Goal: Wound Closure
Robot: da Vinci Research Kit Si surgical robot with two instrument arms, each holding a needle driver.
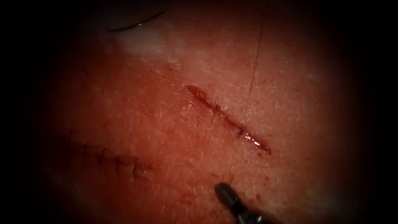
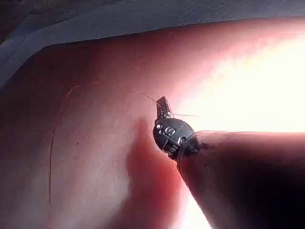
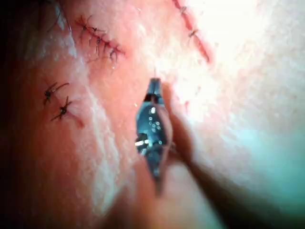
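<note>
Right tool (image 1: 222, 190) sat on tissue (image 1: 137, 116) below the cut (image 1: 228, 118), jaws clenched, apparently on thread (image 1: 251, 83). Left tool (image 2: 162, 106) clenched on thread. Needle (image 1: 137, 24) lay loose.

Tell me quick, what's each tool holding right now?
Left tool: shut on the thread.
Right tool: looks shut; whether it holds anything cannot be told.

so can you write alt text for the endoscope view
A thin thread runs taut across the cut in the tissue, down toward a dark pincer entering from the bottom. An older stitched cut lies to the left, and a dark curved strand lies far up.
</note>
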